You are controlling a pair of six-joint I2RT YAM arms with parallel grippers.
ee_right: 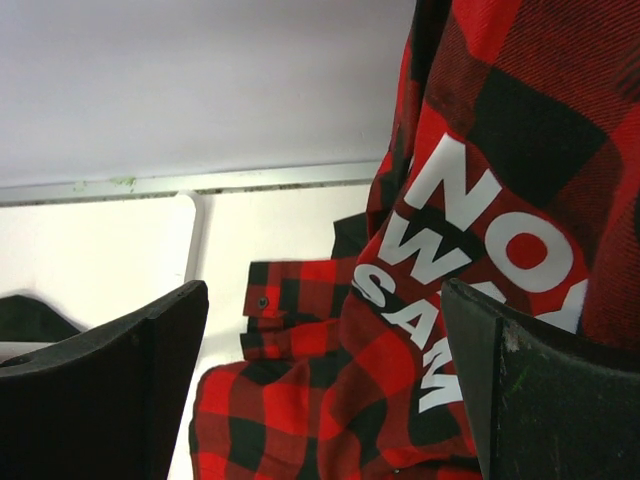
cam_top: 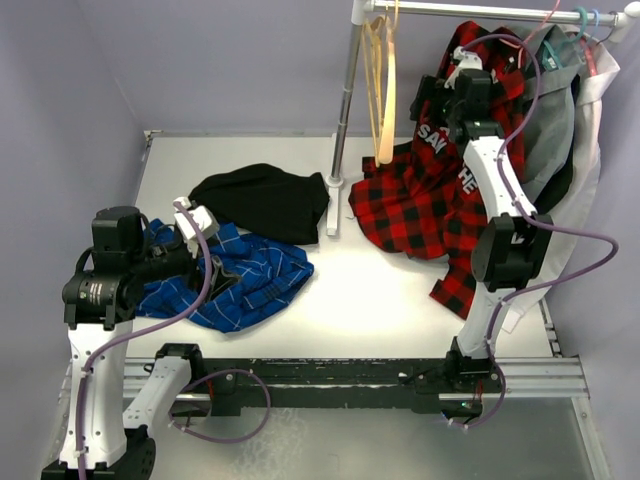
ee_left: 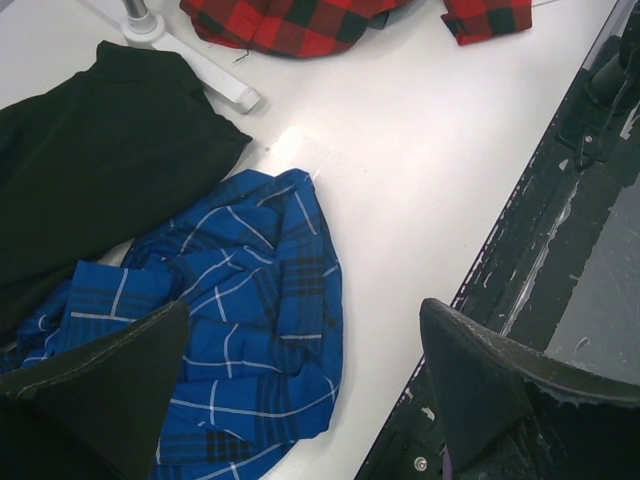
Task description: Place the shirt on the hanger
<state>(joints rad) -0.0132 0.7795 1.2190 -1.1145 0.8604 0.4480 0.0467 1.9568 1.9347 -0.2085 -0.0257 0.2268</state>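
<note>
- Overhead, the soft checked shirt (cam_top: 420, 205) hangs below the metal rail (cam_top: 500, 10), hem pooled on the white surface (cam_top: 380, 290)
- Left wrist: left end effector (ee_left: 305, 390), wedge fingers (ee_left: 90, 390) apart above crumpled blue shirt (ee_left: 250, 300)
- Right wrist: right end effector (ee_right: 325, 380) apart, facing the shirt's blocky white lettering (ee_right: 470, 270)

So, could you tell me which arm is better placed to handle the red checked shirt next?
The right. The right gripper is open up by the rail, right beside the red-and-black shirt. The left gripper hovers open over the blue shirt, across the table.
</note>
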